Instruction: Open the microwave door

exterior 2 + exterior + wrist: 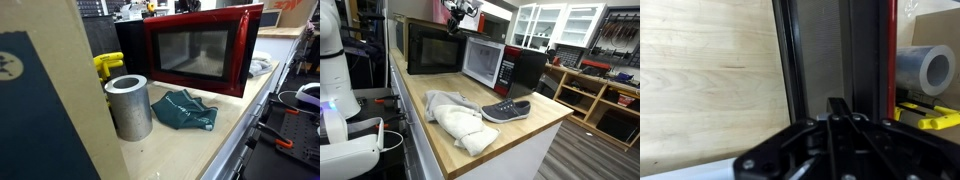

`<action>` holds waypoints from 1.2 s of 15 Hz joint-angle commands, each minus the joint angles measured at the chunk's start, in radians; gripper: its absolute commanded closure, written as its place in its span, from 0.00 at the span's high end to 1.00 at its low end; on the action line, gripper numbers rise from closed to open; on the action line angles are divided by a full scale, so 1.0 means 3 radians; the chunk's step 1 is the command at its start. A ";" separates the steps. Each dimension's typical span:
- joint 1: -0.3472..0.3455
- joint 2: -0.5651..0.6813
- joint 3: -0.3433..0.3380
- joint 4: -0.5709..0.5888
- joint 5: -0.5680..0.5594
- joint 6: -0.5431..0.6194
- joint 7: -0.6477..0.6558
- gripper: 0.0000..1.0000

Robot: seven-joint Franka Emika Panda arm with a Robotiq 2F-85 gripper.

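The hand (837,108) hangs over the top edge of the door (825,50), its fingers seemingly drawn together with nothing between them. The door looks swung well out from the microwave (130,40), with bare surface (710,80) on its inner side. To open it further, I would push sideways along the hinge arc, never downward, and stop short of the cylinder (928,70).
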 commanded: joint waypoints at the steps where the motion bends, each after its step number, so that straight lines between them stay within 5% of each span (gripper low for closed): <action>1: 0.0032 -0.0055 0.0034 -0.0037 0.0054 0.0163 -0.0109 0.00; 9: 0.0075 -0.0208 0.0034 -0.0168 -0.0006 0.0425 -0.0368 0.00; 12: 0.0037 -0.0350 0.0008 -0.0253 -0.0344 0.0561 -0.0608 0.02; 13: 0.0012 -0.0405 -0.0018 -0.0284 -0.0557 0.0588 -0.0703 0.27; 15: -0.0030 -0.0387 -0.0059 -0.0218 -0.0934 0.0672 -0.0787 0.32; 18: -0.0107 -0.0380 -0.0153 -0.0202 -0.1336 0.0784 -0.0941 0.53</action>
